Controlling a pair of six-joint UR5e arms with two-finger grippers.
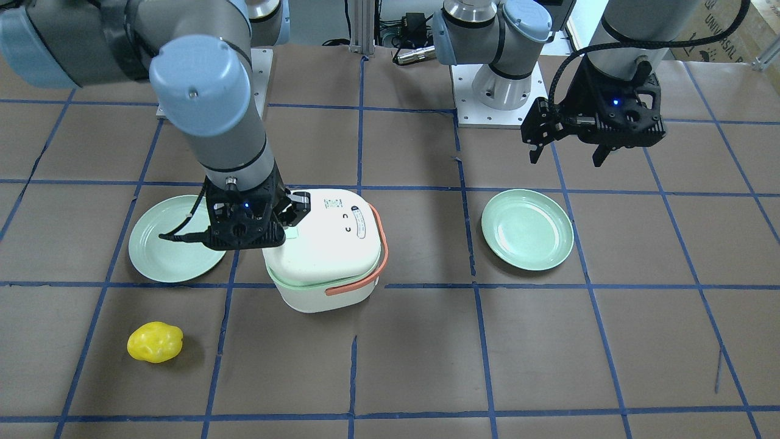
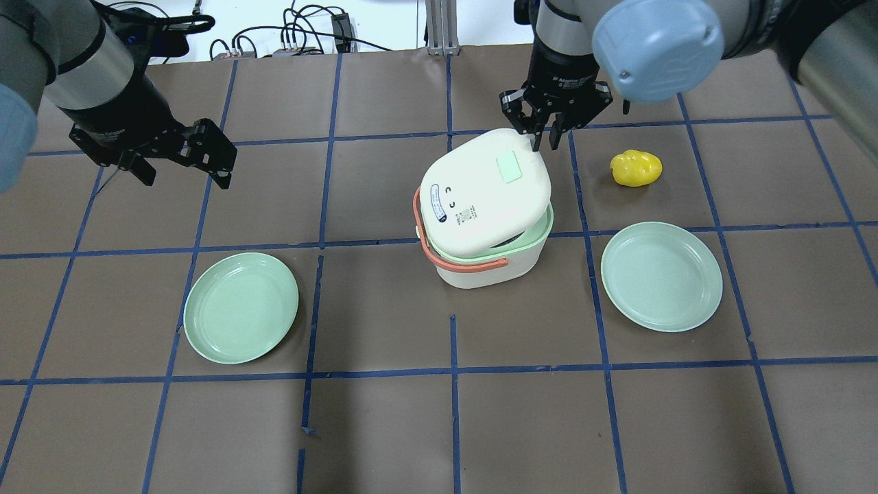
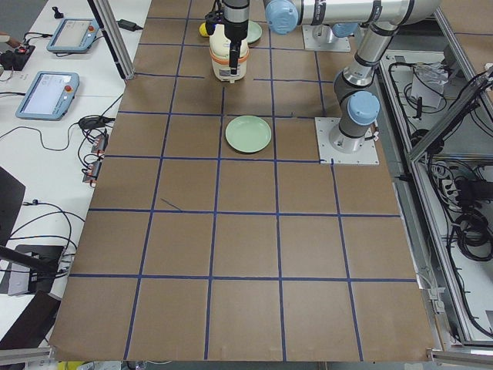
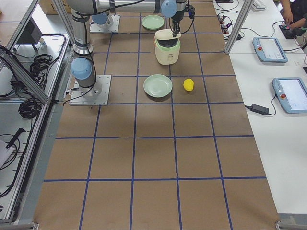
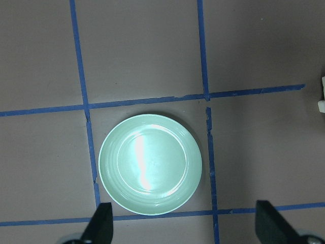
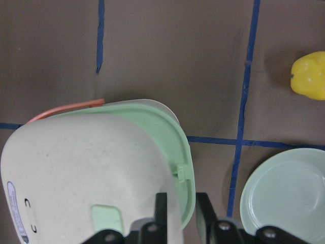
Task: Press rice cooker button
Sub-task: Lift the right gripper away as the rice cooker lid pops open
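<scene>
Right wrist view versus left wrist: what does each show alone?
Only right wrist: the rice cooker, lid ajar, the lid button, the yellow pepper, the right plate, the right gripper nearly shut. Only left wrist: the left plate, the left gripper wide open, an unclear white sliver. Both: brown table, blue tape.

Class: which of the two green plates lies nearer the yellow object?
The plate on the robot's right side; the yellow object sits close by it. The other plate lies beyond the rice cooker, on the left.
</scene>
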